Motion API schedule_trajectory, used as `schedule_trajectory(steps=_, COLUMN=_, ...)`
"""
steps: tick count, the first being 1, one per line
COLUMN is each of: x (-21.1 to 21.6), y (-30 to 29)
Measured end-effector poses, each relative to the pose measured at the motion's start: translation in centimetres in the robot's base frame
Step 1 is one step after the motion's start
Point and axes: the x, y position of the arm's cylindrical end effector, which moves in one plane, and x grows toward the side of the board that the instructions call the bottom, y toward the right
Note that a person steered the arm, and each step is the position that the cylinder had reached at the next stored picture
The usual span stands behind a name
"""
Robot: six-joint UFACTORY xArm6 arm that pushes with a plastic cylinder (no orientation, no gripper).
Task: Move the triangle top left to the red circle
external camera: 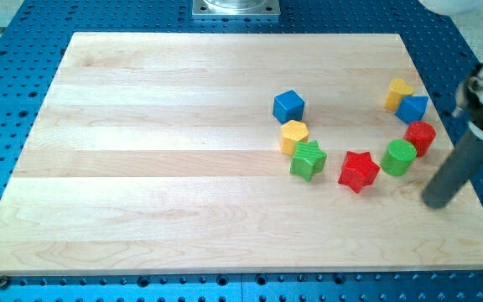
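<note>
The red circle block [420,137] stands near the board's right edge. The blue triangle block [412,108] sits just above it, slightly to the view's left, touching or nearly touching it. A yellow block [398,92] lies against the triangle's upper left. My tip [436,202] rests on the board below and to the right of the red circle, a short gap from it and from the green circle block [399,157]. The rod slants up to the view's right.
A red star [358,170], a green star [308,159], a yellow hexagon [293,135] and a blue cube [288,106] form an arc left of the green circle. The wooden board [158,168] lies on a blue perforated table.
</note>
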Motion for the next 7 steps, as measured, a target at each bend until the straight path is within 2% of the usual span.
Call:
schedule_trajectory(steps=4, x=-3.2, y=-1.4)
schedule_trajectory(steps=5, x=-4.8, y=3.1)
schedule_trajectory(steps=7, x=-6.2, y=0.6)
